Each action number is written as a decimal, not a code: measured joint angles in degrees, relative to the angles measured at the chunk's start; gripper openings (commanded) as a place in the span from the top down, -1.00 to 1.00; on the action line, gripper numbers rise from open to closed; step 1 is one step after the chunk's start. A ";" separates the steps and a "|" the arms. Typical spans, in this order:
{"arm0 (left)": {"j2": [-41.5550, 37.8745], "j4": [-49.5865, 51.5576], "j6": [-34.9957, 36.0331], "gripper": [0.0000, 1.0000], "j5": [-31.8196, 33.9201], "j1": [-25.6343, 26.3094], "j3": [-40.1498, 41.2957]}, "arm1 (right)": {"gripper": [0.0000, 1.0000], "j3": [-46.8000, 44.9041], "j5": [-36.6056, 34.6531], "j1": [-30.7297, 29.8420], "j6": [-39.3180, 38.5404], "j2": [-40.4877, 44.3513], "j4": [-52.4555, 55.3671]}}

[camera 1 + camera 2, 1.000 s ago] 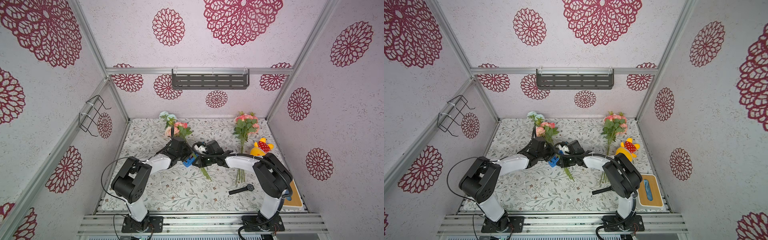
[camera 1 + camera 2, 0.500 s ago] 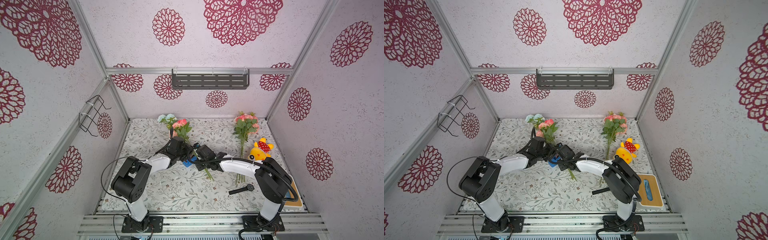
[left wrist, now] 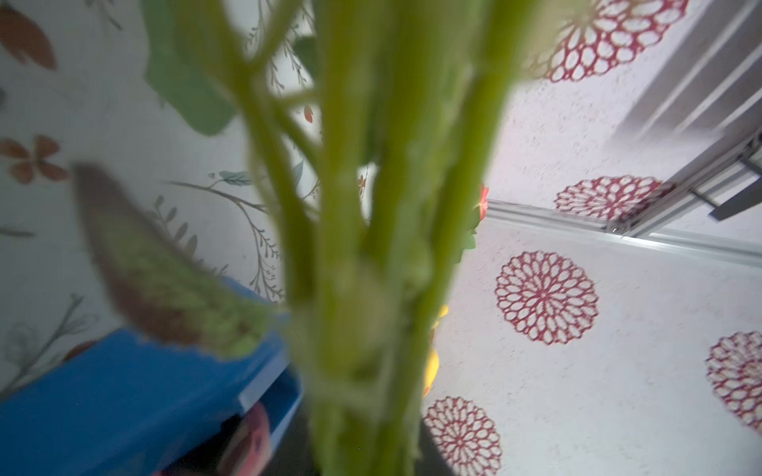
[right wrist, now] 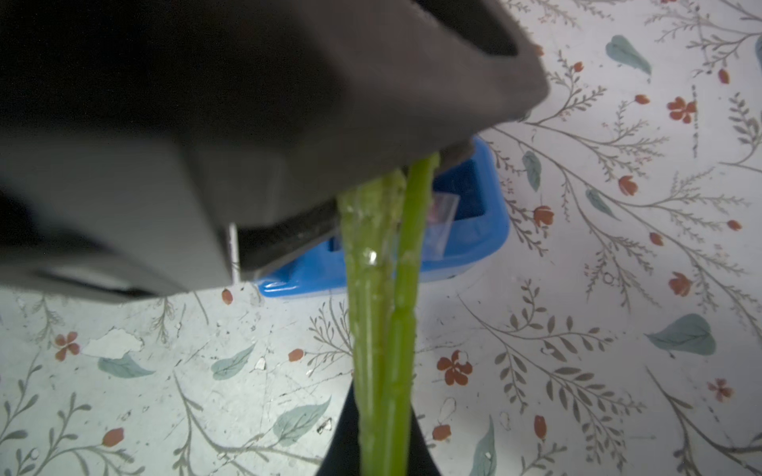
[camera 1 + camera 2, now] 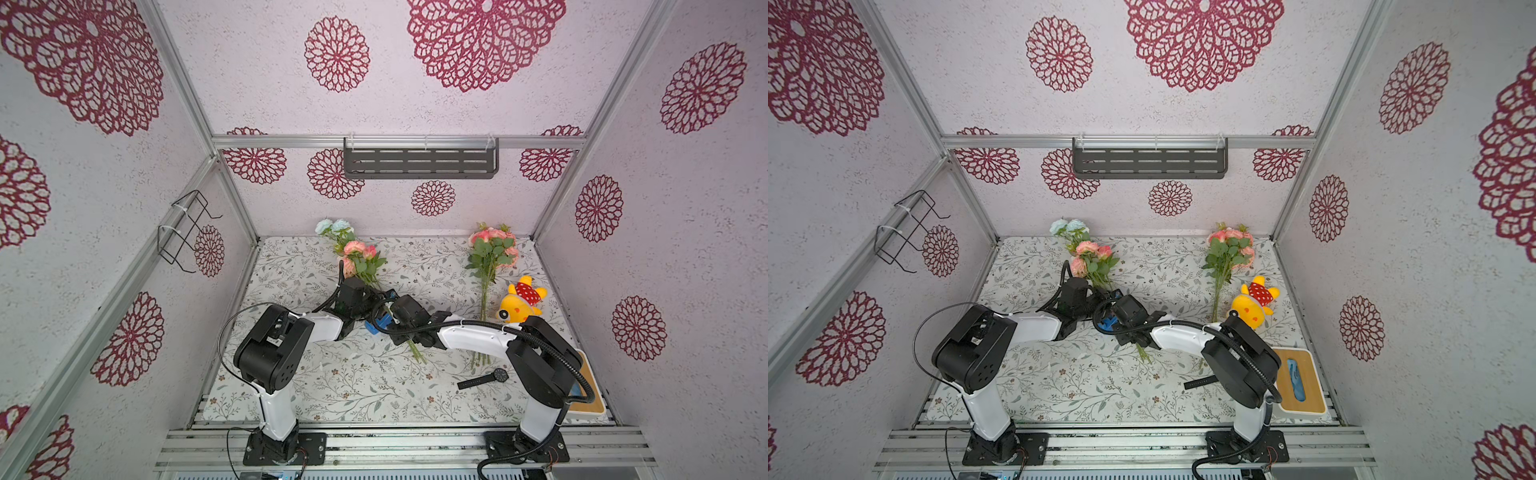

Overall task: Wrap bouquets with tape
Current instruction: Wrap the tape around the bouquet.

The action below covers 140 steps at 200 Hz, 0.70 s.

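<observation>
Two grippers are crowding beside the tape dispenser (image 5: 379, 324), right gripper (image 4: 381, 449) clamping the bouquet stems (image 4: 383, 309), left gripper's (image 5: 376, 301) hold unclear; keeping them bunched matters.

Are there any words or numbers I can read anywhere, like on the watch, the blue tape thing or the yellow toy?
No text can be read anywhere in these pictures.
On the black wristwatch: the face is too small to read.
On the blue tape dispenser: no label shows on the visible parts.
On the yellow plush toy: only white dots on red, no letters.
</observation>
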<state>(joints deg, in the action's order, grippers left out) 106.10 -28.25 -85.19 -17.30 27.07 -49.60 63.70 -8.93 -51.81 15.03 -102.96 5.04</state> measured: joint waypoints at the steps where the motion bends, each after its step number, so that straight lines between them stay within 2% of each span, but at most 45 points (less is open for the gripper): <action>1: 0.00 -0.07 -0.35 0.86 0.02 0.00 0.07 | 1.00 0.00 0.02 0.00 0.00 0.00 0.00; 11: 0.00 -0.13 0.48 1.00 0.31 -0.11 0.42 | 1.00 0.00 0.07 0.00 0.00 0.00 -0.15; 29: 0.00 -0.11 0.61 1.00 0.22 -0.11 0.72 | 0.99 -0.59 0.46 -0.09 0.04 0.00 -0.55; 59: 0.02 0.52 1.18 1.00 0.11 -0.24 0.81 | 0.17 -2.25 5.25 1.20 1.92 0.61 -2.93; 74: 0.02 0.59 1.40 1.00 -0.09 -0.31 0.81 | -0.04 -4.59 12.00 3.13 4.20 2.29 -6.14; 96: 0.00 0.66 2.21 1.00 -0.59 -0.50 0.61 | -0.14 -7.58 23.50 7.34 8.63 4.02 -11.08; 118: 0.00 0.57 2.91 1.00 -1.25 -0.61 0.20 | -0.14 -10.71 32.57 10.82 13.20 4.09 -17.59; 140: 0.00 -0.02 3.32 1.00 -1.51 -0.61 0.17 | 0.00 -13.90 39.15 12.72 18.71 3.82 -24.61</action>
<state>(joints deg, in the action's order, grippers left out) 106.10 -28.27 -81.87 -18.81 26.46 -49.43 49.80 30.22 -39.09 33.74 -99.13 -19.57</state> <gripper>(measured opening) 0.109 0.535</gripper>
